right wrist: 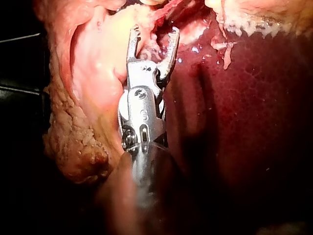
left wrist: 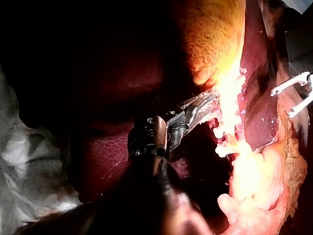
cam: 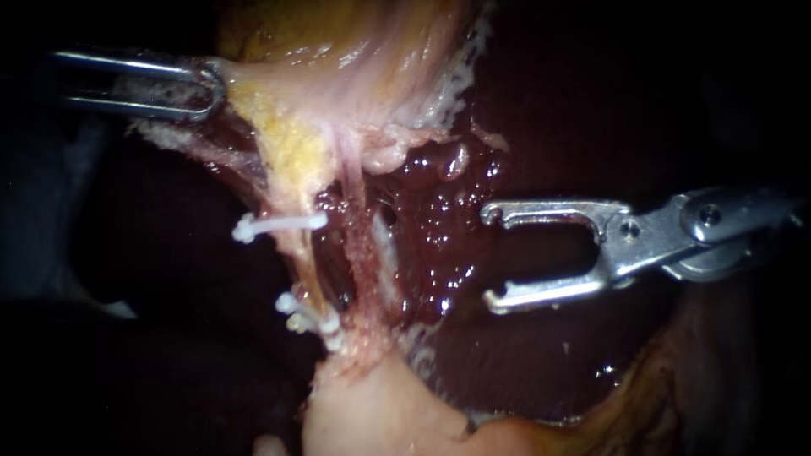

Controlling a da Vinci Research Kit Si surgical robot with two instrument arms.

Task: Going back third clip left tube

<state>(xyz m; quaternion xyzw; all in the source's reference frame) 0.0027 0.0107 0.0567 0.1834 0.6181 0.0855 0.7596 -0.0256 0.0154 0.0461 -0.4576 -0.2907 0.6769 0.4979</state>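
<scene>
White clips (cam: 279, 225): 3 on left tube (cam: 297, 257); right tool (cam: 492, 256) wide open, empty; left tool (cam: 211, 87) clamped on tissue (cam: 253, 95).

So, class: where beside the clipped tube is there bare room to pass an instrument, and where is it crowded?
Free: the liver between tube and right instrument; the tube's stretch between upper clip and lower clips. Crowded: where the left instrument grips gallbladder.
</scene>
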